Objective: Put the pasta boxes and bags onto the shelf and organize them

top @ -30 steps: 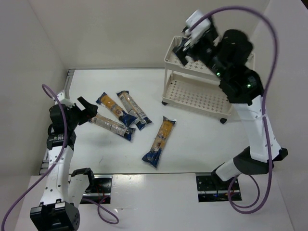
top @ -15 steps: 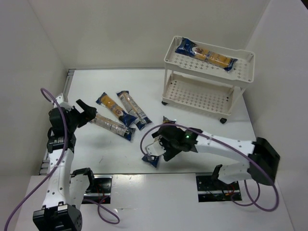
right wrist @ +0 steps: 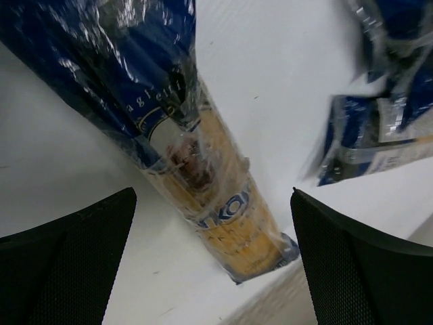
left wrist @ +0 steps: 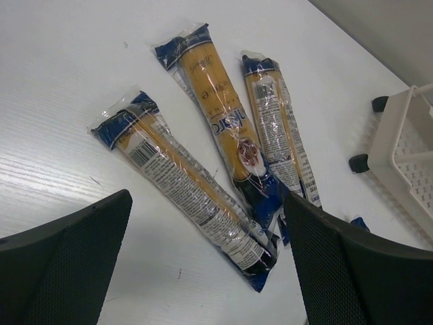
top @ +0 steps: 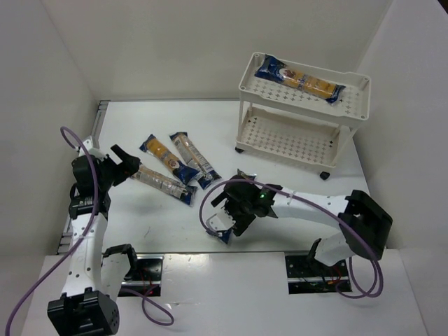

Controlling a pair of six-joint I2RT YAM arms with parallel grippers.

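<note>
Lying under the right gripper (right wrist: 211, 203), a pasta pack (right wrist: 203, 169) slants far-right.

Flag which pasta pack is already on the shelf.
The pack lying across the top tray of the shelf; the other four lie on the table.

Two white-linked arms (top: 84, 252), black joint housings (top: 85, 175) — one lit green, looping purple cables (top: 202, 208), black mesh-textured jaws

We see one pasta pack (top: 299, 78) lying on the top tier of the shelf (top: 246, 89). On the table (top: 294, 189), a near pack (top: 162, 184), a middle pack (top: 166, 155) and a far pack (top: 194, 159) fan out beside the left pincer (top: 124, 161), whose fingers are spread. The right pincer (top: 233, 210) sits low over a fifth pack (top: 227, 236).
</note>
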